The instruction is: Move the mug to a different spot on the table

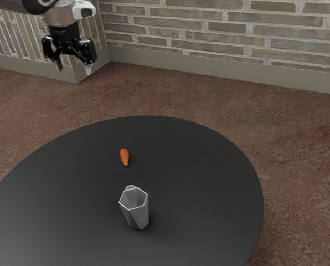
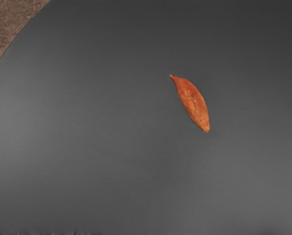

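work is barely starting: i am hovering the black two-finger gripper (image 1: 73, 62) open and empty, well apart from the faceted grey mug (image 1: 134, 208), which is sitting untouched.

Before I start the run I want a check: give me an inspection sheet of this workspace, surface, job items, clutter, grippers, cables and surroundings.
Surface: round black table.
Job's things: grey faceted mug, upright, toward the table's near edge.
Clutter: orange sweet potato, lying beyond the mug, apart from it.
Grippers: jaws open, empty, raised at the exterior view's upper left.
Cables: nothing seen.
Surroundings: reddish-brown floor, brick wall.
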Controlling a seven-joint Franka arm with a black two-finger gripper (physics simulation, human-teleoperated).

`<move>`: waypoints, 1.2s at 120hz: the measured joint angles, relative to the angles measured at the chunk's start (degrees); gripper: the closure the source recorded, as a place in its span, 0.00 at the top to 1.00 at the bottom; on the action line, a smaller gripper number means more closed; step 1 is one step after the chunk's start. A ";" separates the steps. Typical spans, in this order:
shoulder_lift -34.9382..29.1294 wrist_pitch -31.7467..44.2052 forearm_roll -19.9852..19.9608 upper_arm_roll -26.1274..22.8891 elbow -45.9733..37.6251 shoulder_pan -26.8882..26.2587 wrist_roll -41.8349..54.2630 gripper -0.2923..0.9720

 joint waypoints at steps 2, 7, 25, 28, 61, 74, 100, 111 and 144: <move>0.29 0.06 0.11 -0.06 -0.07 -0.01 -0.34 0.77; 0.90 0.19 0.34 -0.16 -0.23 0.02 -1.17 0.77; 3.17 1.32 0.14 -0.71 -2.50 -0.02 -3.70 0.77; 3.48 1.77 -0.10 -0.69 -3.53 -0.07 -4.06 0.77; 3.03 5.83 -8.79 2.24 -13.67 -5.31 -9.31 0.77; 1.44 11.21 -14.34 3.50 -21.03 -6.04 -12.95 0.77; 1.18 22.35 -20.85 9.50 -31.43 -13.66 -20.85 0.77; 1.76 25.10 -22.83 9.59 -34.96 -13.98 -23.75 0.77; 9.04 30.78 -25.51 9.60 -37.66 -14.54 -30.29 0.77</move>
